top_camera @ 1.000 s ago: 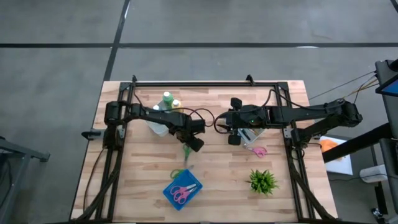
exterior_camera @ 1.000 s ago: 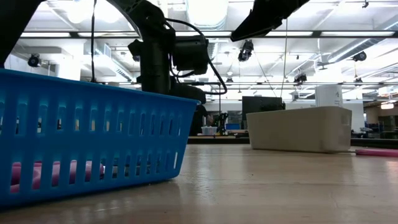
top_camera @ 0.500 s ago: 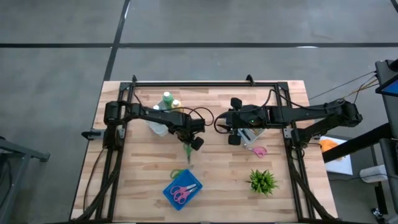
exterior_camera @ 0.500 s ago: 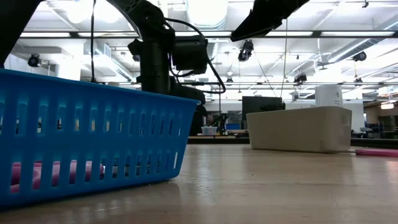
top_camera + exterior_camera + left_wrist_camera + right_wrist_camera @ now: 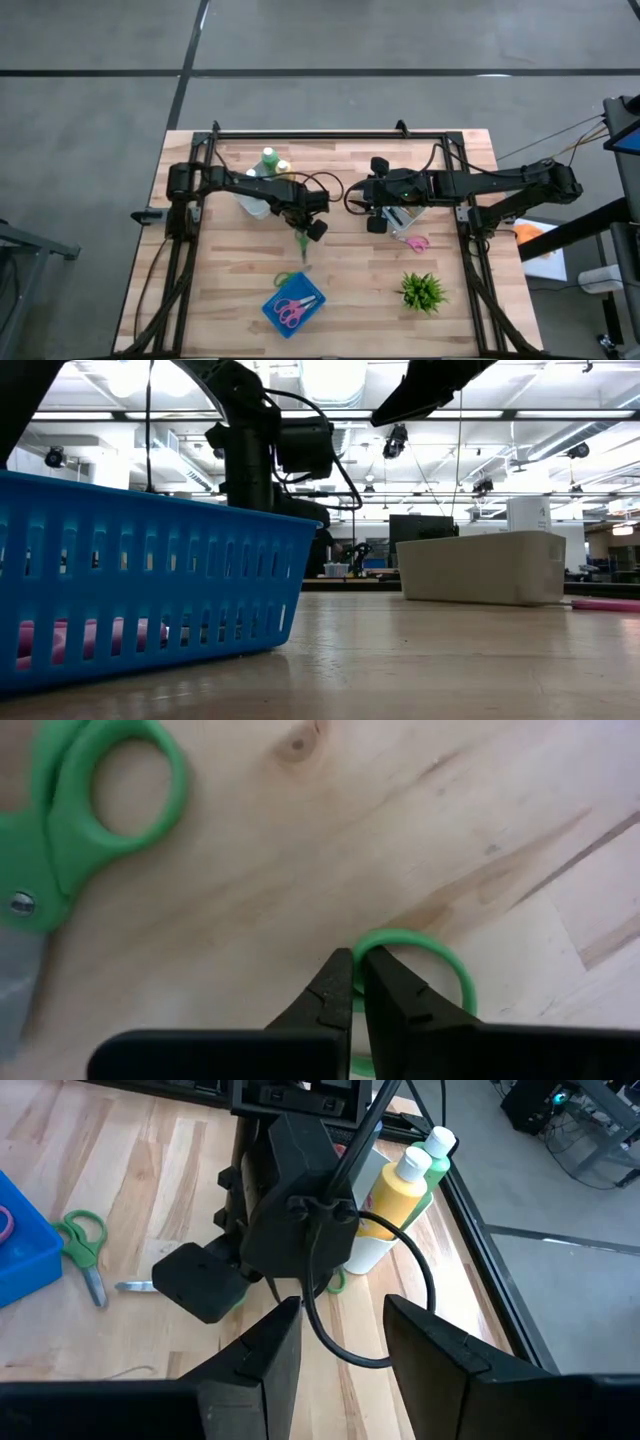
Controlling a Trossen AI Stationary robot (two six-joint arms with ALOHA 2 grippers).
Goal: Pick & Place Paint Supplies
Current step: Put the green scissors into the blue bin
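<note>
Paint bottles: a green bottle and a yellow bottle stand side by side, touching, at the far side of the table from the blue basket; seen from above they sit behind the left arm's elbow.
Left gripper: low over the wood, between the bottles and the blue basket; its fingers are clenched together, with the rim of a green scissor loop pinched between the tips.
Green scissors, second pair: lie flat on the wood near the left gripper, closer to the blue basket, not touched.
Right gripper: hangs above the table to the right of the left gripper, well away from the basket; its fingers stand apart with nothing between them.
Blue basket: near the front edge of the table, holding pink scissors.
Cream box: on the table under the right arm.
Potted plant: right of the blue basket, well apart from it.
Brushes: cannot tell where they are.
</note>
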